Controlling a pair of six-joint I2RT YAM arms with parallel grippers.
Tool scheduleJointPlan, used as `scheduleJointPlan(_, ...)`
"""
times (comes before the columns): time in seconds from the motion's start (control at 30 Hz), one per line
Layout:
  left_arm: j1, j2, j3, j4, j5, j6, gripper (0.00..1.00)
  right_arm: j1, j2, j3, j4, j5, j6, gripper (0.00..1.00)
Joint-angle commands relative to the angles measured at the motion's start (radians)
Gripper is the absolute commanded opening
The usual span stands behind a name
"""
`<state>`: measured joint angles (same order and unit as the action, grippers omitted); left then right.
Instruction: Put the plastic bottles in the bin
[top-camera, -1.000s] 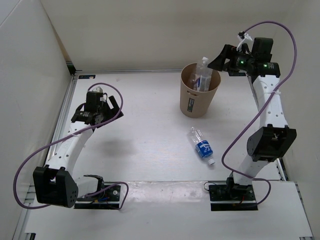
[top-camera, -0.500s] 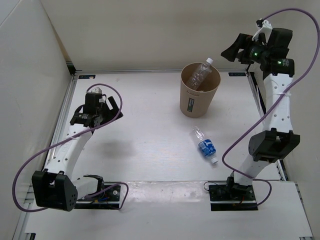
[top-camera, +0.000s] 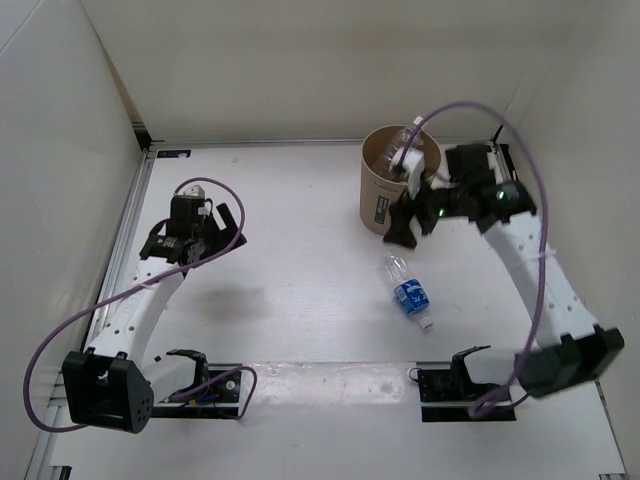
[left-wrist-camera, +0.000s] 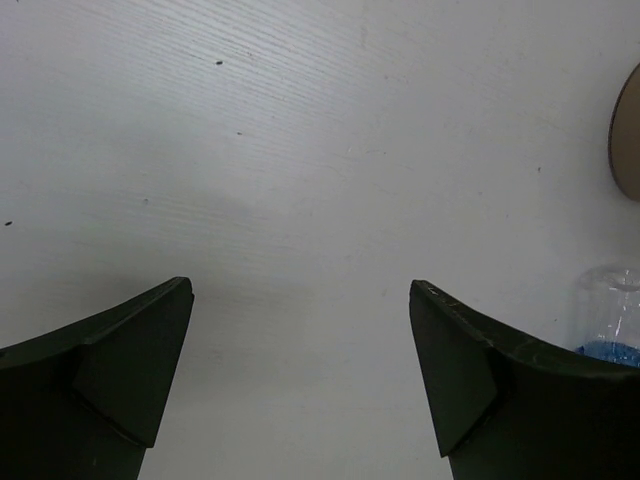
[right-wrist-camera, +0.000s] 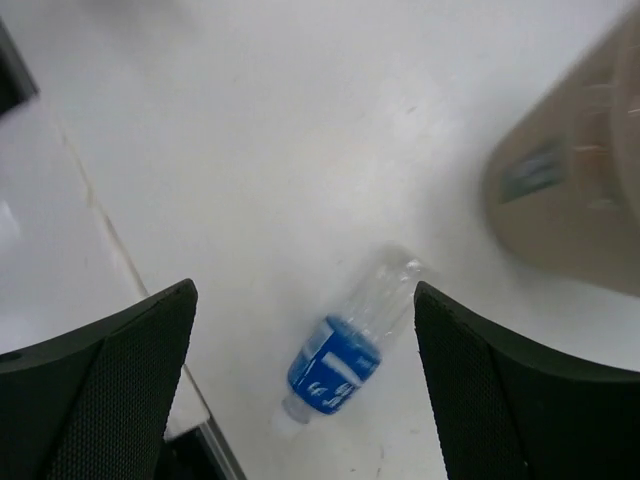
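The clear bottle with the blue label (top-camera: 407, 291) lies on the table just in front of the bin; it shows in the right wrist view (right-wrist-camera: 350, 345) between the fingers, below them. The tan bin (top-camera: 385, 195) stands at the back middle with a slim clear bottle (top-camera: 405, 143) leaning out over its rim. My right gripper (top-camera: 404, 222) is open and empty, hanging beside the bin's front right and above the blue-label bottle. My left gripper (top-camera: 228, 222) is open and empty over the left of the table. The orange and short clear bottles are not visible.
White walls close the table at the back and left. A metal rail (top-camera: 330, 372) runs along the near edge by the arm bases. The bin's edge (left-wrist-camera: 625, 135) and the bottle's base (left-wrist-camera: 607, 305) show at the right of the left wrist view.
My right arm has swung forward and a little down to beside the bin's front right, open over the blue-label bottle. The slim bottle it let go rests in the bin. The left arm barely moved.
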<state>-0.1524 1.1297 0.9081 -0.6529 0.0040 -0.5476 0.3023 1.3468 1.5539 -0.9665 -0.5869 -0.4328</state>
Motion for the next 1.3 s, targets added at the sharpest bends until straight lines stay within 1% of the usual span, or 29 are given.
scheduleJointPlan(0.0, 0.001, -0.071, -0.024, -0.017, 0.022, 0.018, 1.00, 0.156, -0.230, -0.225, 0.135, 0.099, -0.175, 0.91)
scheduleJointPlan(0.03, 0.002, -0.091, -0.031, -0.022, 0.022, 0.021, 1.00, 0.191, -0.314, -0.309, 0.141, 0.166, -0.196, 0.91)
scheduleJointPlan(0.07, 0.005, -0.102, -0.046, -0.022, 0.016, 0.023, 1.00, 0.293, -0.327, -0.371, 0.138, 0.194, -0.201, 0.91)
scheduleJointPlan(0.13, 0.007, -0.117, -0.055, -0.022, 0.011, 0.029, 1.00, 0.352, -0.321, -0.422, 0.085, 0.238, -0.199, 0.91)
scheduleJointPlan(0.2, 0.010, -0.131, -0.061, -0.033, 0.010, 0.031, 1.00, 0.333, -0.295, -0.431, -0.010, 0.225, -0.184, 0.91)
scheduleJointPlan(0.23, 0.010, -0.131, -0.063, -0.033, 0.008, 0.031, 1.00, 0.298, -0.229, -0.423, -0.041, 0.191, -0.175, 0.91)
scheduleJointPlan(0.3, 0.010, -0.136, -0.069, -0.031, 0.004, 0.022, 1.00, 0.204, -0.178, -0.396, -0.054, 0.151, -0.127, 0.91)
scheduleJointPlan(0.33, 0.011, -0.137, -0.075, -0.027, 0.004, 0.018, 1.00, 0.196, -0.163, -0.393, -0.048, 0.154, -0.112, 0.91)
scheduleJointPlan(0.37, 0.010, -0.140, -0.077, -0.025, 0.004, 0.008, 1.00, 0.198, -0.125, -0.391, -0.044, 0.204, -0.087, 0.91)
scheduleJointPlan(0.47, 0.008, -0.149, -0.084, -0.017, -0.001, -0.015, 1.00, 0.212, -0.060, -0.408, -0.057, 0.274, -0.127, 0.91)
scheduleJointPlan(0.57, 0.010, -0.166, -0.098, -0.022, -0.001, -0.032, 1.00, 0.186, 0.006, -0.417, -0.081, 0.291, -0.127, 0.91)
scheduleJointPlan(0.6, 0.011, -0.182, -0.103, -0.025, -0.001, -0.037, 1.00, 0.169, 0.020, -0.423, -0.075, 0.289, -0.103, 0.91)
scheduleJointPlan(0.67, 0.011, -0.191, -0.109, -0.030, -0.042, -0.043, 1.00, 0.141, 0.037, -0.440, -0.060, 0.311, -0.081, 0.91)
scheduleJointPlan(0.7, 0.010, -0.208, -0.118, -0.033, -0.048, -0.048, 1.00, 0.129, 0.038, -0.457, -0.026, 0.323, -0.043, 0.91)
scheduleJointPlan(0.83, 0.011, -0.228, -0.138, -0.040, -0.062, -0.048, 1.00, 0.116, 0.048, -0.485, 0.020, 0.404, 0.012, 0.91)
scheduleJointPlan(0.97, 0.010, -0.219, -0.140, -0.053, -0.065, -0.041, 1.00, 0.121, 0.051, -0.520, 0.046, 0.437, 0.020, 0.91)
scheduleJointPlan(1.0, 0.013, -0.217, -0.141, -0.054, -0.062, -0.038, 1.00, 0.139, 0.051, -0.522, 0.066, 0.458, 0.025, 0.91)
scheduleJointPlan(1.13, 0.013, -0.212, -0.130, -0.070, -0.062, -0.025, 1.00, 0.126, 0.058, -0.548, 0.100, 0.519, 0.037, 0.91)
scheduleJointPlan(1.27, 0.013, -0.211, -0.127, -0.077, -0.065, -0.015, 1.00, 0.127, 0.078, -0.581, 0.112, 0.527, 0.022, 0.91)
